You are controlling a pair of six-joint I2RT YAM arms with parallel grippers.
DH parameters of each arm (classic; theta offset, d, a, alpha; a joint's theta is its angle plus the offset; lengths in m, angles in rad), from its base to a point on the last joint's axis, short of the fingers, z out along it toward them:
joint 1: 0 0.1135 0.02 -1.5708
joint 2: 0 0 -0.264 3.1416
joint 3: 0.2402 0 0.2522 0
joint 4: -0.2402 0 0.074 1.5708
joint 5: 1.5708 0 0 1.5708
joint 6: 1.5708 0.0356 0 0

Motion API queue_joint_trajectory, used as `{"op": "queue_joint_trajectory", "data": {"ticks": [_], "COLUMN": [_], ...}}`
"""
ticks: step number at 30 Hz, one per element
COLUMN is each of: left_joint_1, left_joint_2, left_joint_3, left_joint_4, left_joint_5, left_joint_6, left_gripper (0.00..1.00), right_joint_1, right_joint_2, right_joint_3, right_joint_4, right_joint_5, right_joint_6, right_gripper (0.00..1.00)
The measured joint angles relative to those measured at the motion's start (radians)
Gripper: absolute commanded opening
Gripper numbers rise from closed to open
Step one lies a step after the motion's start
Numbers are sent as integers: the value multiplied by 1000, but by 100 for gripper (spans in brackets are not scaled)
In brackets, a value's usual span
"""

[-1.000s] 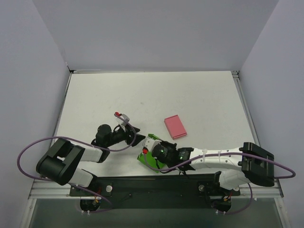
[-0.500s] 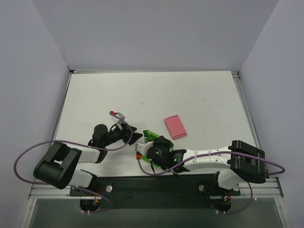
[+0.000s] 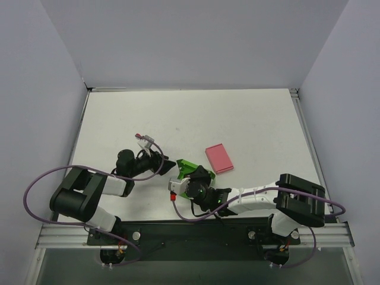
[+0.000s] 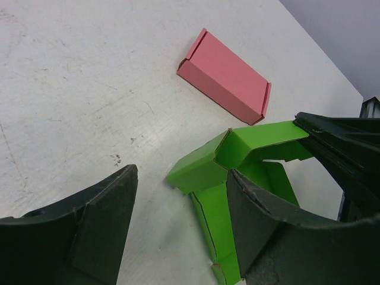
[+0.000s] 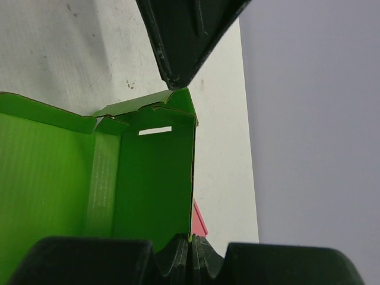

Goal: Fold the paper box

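Note:
The paper box point(image 3: 187, 165) is bright green, partly folded and tipped up off the table. My right gripper point(image 3: 195, 177) is shut on the edge of one wall of it. The right wrist view looks into its green inside point(image 5: 148, 178), with the jaws point(image 5: 192, 240) pinched on the thin wall edge. My left gripper point(image 3: 168, 164) stands open just left of the box. In the left wrist view the box point(image 4: 237, 157) shows beyond and between the spread fingers point(image 4: 183, 173). The right-hand finger point(image 4: 261, 219) covers part of the box. I cannot tell whether it touches.
A flat pink box point(image 3: 219, 159) lies on the white table point(image 3: 237, 119) just right of the green one, and shows in the left wrist view as the pink box point(image 4: 225, 76). Grey walls close the table on three sides. Both arms' cables loop near the front rail.
My right gripper has carried the green box up and away from the front rail, tipping it off the table. The left gripper has shifted slightly farther from the rail and stays open.

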Motion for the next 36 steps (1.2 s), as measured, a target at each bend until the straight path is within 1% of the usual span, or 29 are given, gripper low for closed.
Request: {"op": "queue_joint_trajectory", "data": {"ticks": [6, 12, 14, 19, 25, 30, 36], "left_joint_1": [6, 6, 6, 7, 5, -3, -16], "left_joint_2": [31, 103, 132, 239, 367, 401, 419], "left_joint_3": [0, 0, 2, 19, 39, 63, 94], "left_joint_4": [12, 57, 88, 192, 229, 259, 258], "left_joint_5": [-25, -42, -41, -8, 51, 71, 73], "left_joint_6": [-26, -55, -66, -104, -158, -173, -174], "left_gripper": [71, 71, 69, 65, 64, 64, 64], "right_joint_1": [-22, -22, -22, -21, -21, -21, -22], "right_joint_2": [0, 31, 45, 53, 54, 54, 54], "right_joint_3": [-18, -24, -24, -24, -24, -24, -24], "right_joint_4": [30, 58, 64, 73, 73, 72, 69], "right_joint_5": [-6, -5, -2, 9, 11, 11, 11], "right_joint_6": [1, 1, 1, 2, 11, 21, 29], "right_gripper": [0, 0, 0, 0, 0, 0, 0]}}
